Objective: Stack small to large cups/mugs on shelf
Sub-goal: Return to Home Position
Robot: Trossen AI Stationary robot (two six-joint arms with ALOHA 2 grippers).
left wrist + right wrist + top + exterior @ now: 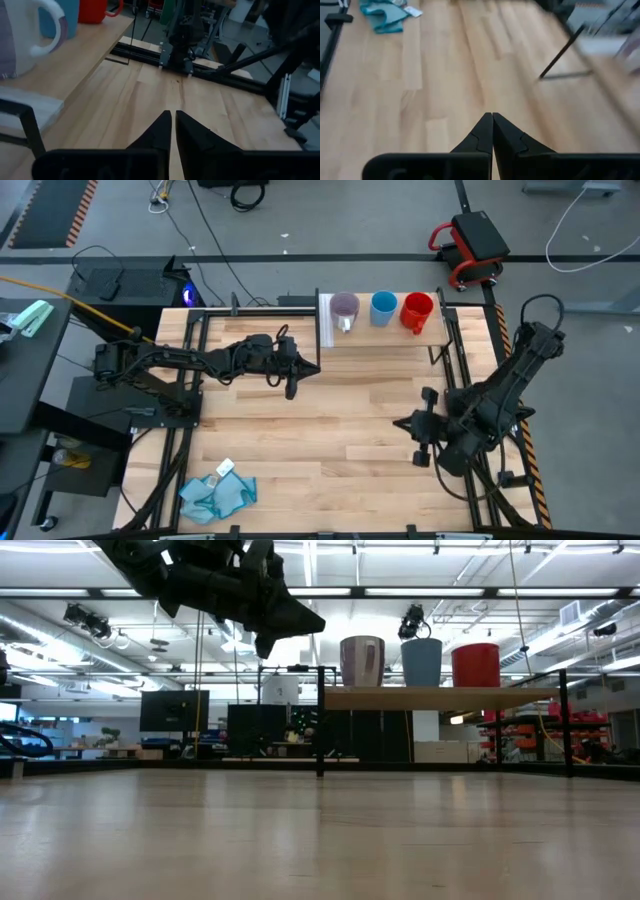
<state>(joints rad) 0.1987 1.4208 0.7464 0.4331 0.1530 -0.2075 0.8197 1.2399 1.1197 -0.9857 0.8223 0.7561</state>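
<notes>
Three cups stand upright in a row on the small raised light-wood shelf (385, 335) at the table's far side: a translucent purple one (345, 308) with a white handle, a blue one (384, 307) and a red handled mug (416, 310). They also show in the low view: purple (362, 661), blue (421, 662), red (475, 665). My left gripper (291, 391) is shut and empty, raised above the table left of the shelf. My right gripper (400, 423) is shut and empty over the table's right half.
A crumpled teal cloth (216, 493) with a white tag lies near the table's front left corner. Black metal posts and frame rails (452, 350) stand around the shelf and along the table's sides. Bare wood lies between the two arms.
</notes>
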